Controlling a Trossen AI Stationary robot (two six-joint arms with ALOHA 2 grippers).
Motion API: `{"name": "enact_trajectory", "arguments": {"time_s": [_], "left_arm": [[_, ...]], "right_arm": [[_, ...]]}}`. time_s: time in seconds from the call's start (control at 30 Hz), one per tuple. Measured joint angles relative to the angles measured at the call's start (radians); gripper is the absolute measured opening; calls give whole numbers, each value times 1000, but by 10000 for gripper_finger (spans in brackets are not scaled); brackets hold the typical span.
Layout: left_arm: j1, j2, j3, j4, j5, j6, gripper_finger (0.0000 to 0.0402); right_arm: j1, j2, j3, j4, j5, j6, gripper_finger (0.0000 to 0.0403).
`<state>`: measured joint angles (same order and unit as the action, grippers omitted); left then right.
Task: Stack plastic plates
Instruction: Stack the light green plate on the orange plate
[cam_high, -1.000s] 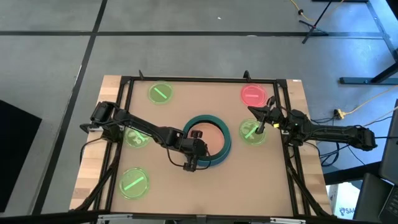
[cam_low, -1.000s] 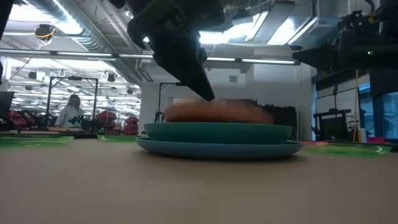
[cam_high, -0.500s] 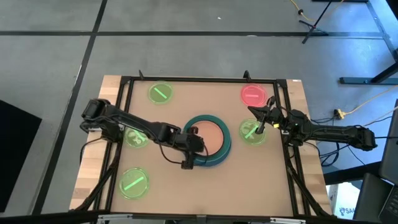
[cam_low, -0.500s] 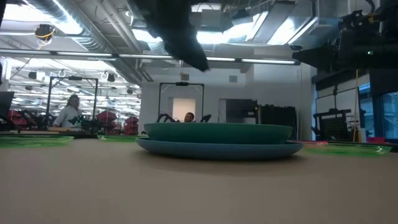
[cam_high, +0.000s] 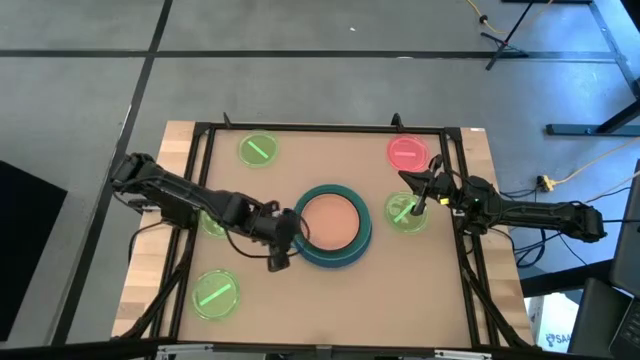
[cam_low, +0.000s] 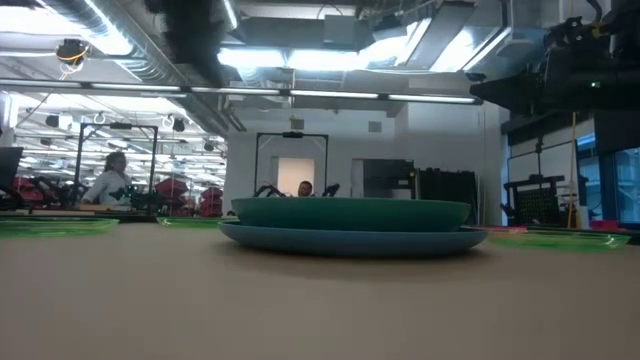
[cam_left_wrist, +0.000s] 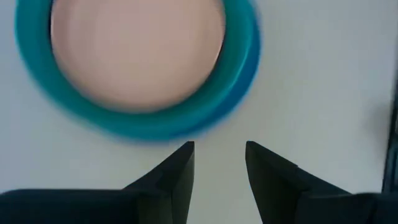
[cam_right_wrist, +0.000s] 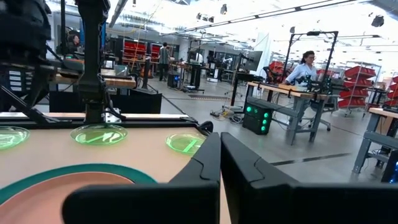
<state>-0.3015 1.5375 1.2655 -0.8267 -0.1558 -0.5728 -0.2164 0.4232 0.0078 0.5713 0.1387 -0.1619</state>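
A stack stands at the table's middle: a blue plate (cam_high: 352, 257) at the bottom, a teal plate (cam_high: 330, 190) on it, and a peach plate (cam_high: 330, 222) lying in the teal one. No black plate shows. My left gripper (cam_high: 279, 250) hovers open just left of the stack and touches nothing; its fingers (cam_left_wrist: 177, 168) stand apart over bare table, short of the teal rim (cam_left_wrist: 143, 127). My right gripper (cam_high: 417, 200) is shut, held above a small green plate (cam_high: 405, 214) on the right. In the low view, teal (cam_low: 350, 212) rests on blue (cam_low: 350, 238).
Small green plates lie flat at the far left (cam_high: 258, 150), the near left (cam_high: 215, 292) and under my left arm (cam_high: 212, 224). A pink-red plate (cam_high: 406, 152) lies at the far right. A black frame (cam_high: 320, 128) rims the table. People show beyond the table.
My left gripper has let go of the peach plate, which has dropped from just above the stack into the teal plate. The gripper has then risen and drawn back toward the table's left edge, clear of the stack. My right arm has kept still.
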Motion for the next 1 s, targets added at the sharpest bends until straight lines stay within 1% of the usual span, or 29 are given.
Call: {"name": "enact_trajectory", "arguments": {"time_s": [0.1,0.2,0.27,0.37,0.57,0.7,0.83,1.0], "left_arm": [[-31,0,0,-126,-29,-108,137],[-62,0,0,-233,-109,-191,137],[-80,0,0,-287,-151,-238,137],[-102,0,0,-341,-177,-281,137],[-136,0,-44,-343,-182,-316,137],[-168,1,-99,-326,-168,-317,137],[-193,0,-152,-321,-144,-355,137],[-204,-4,-208,-304,-118,-360,137]], "right_arm": [[0,0,0,1,0,0,3],[0,0,0,1,1,0,3],[0,0,0,2,7,0,3],[0,0,0,6,9,-3,3],[0,0,0,1,10,-4,3],[0,0,0,-9,10,0,3],[0,0,0,-12,10,0,3],[0,0,0,-13,10,0,3]]}}
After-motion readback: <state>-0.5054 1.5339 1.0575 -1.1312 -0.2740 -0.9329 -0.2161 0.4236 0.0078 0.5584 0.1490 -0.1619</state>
